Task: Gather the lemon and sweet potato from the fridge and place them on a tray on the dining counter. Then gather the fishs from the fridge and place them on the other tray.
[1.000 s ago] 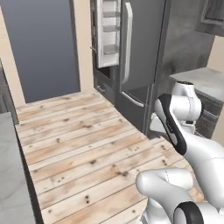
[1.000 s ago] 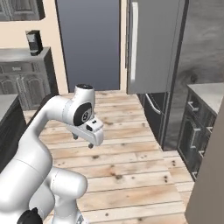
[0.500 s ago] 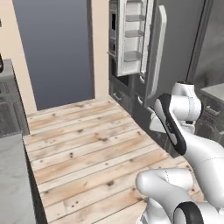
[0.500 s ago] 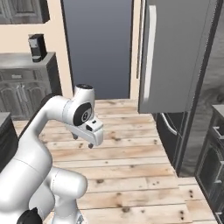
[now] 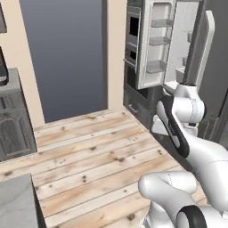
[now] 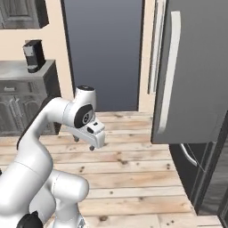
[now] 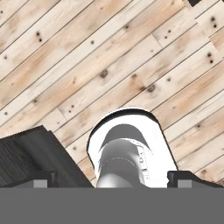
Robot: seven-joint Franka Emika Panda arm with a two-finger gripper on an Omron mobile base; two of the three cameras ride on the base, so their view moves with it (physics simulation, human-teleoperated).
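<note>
Two open doors, nothing in hand

Both doors of the tall grey French-door fridge [image 5: 153,49] hang open, its white shelved inside facing the room. No lemon, sweet potato or fish can be made out on those shelves. The white arm's two-finger gripper [image 6: 84,143] sits tucked low, its jaws spread wide and empty, pointing down at the pale wooden plank floor [image 7: 109,65]. From the jaws the fridge lies ahead and to the right. No readable writing.

Kitchen: open fridge [image 5: 160,49], dark cabinets [image 6: 22,104].
</note>
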